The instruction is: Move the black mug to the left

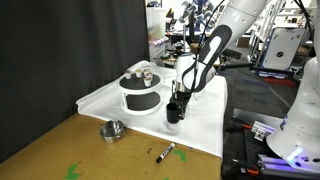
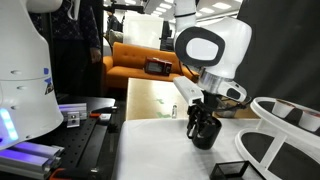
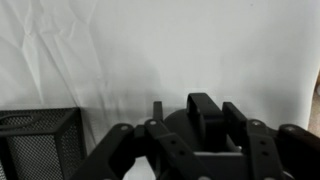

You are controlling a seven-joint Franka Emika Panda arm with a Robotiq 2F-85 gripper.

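Observation:
The black mug (image 1: 174,113) stands on the white cloth (image 1: 205,125), to the right of the large white stand. It also shows in an exterior view (image 2: 204,136). My gripper (image 1: 176,103) comes down onto it from above, with its fingers at the mug's rim (image 2: 201,122). In the wrist view the mug (image 3: 150,128) is a dark round shape directly under my gripper (image 3: 218,118). The two fingers are still apart, closing on its wall. The mug seems to rest on the cloth.
A large round white two-tier stand with black shelves (image 1: 140,93) stands to the left of the mug. A small silver bowl (image 1: 112,130) and a marker (image 1: 164,152) lie on the wooden table. A black mesh box (image 3: 40,145) is close by. A white wire rack (image 2: 285,125) is at the right.

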